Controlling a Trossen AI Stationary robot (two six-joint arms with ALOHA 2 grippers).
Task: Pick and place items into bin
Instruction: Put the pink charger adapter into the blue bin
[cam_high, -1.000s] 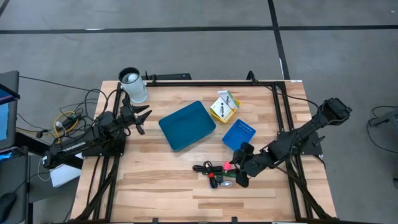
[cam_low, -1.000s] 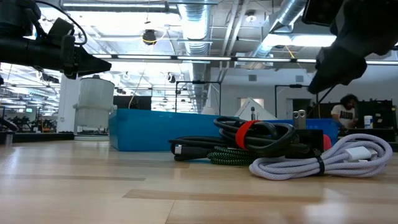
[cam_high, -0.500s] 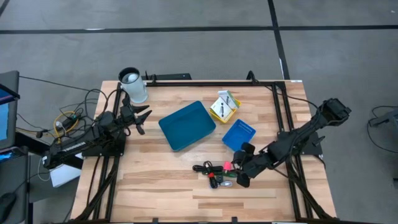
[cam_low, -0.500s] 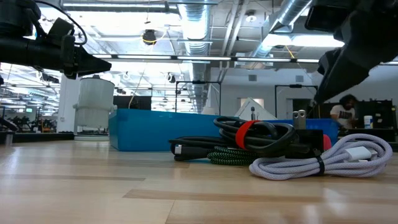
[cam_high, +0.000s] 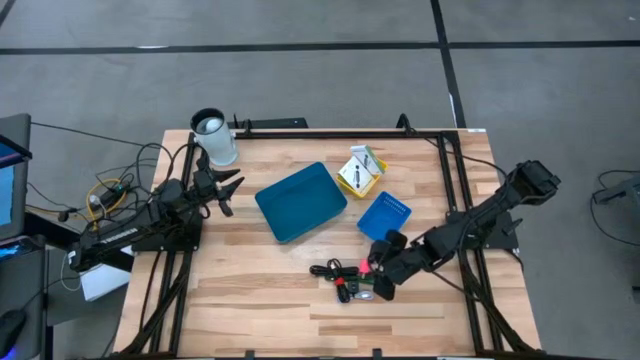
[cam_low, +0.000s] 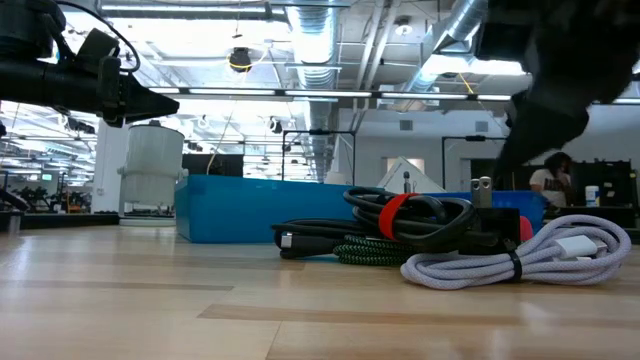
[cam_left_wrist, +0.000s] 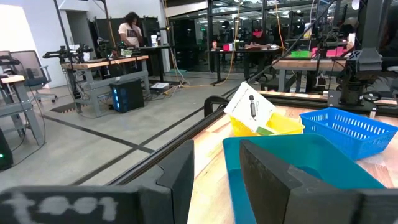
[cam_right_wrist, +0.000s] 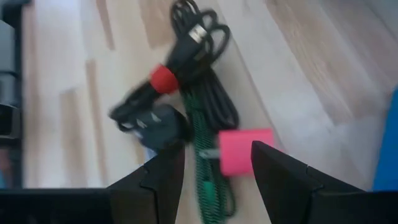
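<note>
Right tool (cam_high: 382, 285): fingers spread, hovering over cable bundle (cam_high: 345, 275) & pink piece (cam_right_wrist: 245, 151), near-right of counter (cam_high: 250, 300). Cables: soft, floppy, light; likely best pinched at red tie (cam_low: 393, 213). Left tool (cam_high: 228, 189): idle far-left, spread.

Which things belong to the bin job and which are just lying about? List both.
Job: teal bin, black cable bundle, green cable, white cable, pink piece, white packet; right gripper open over them.
Lying about: white canister, blue basket; left gripper open, idle.
</note>
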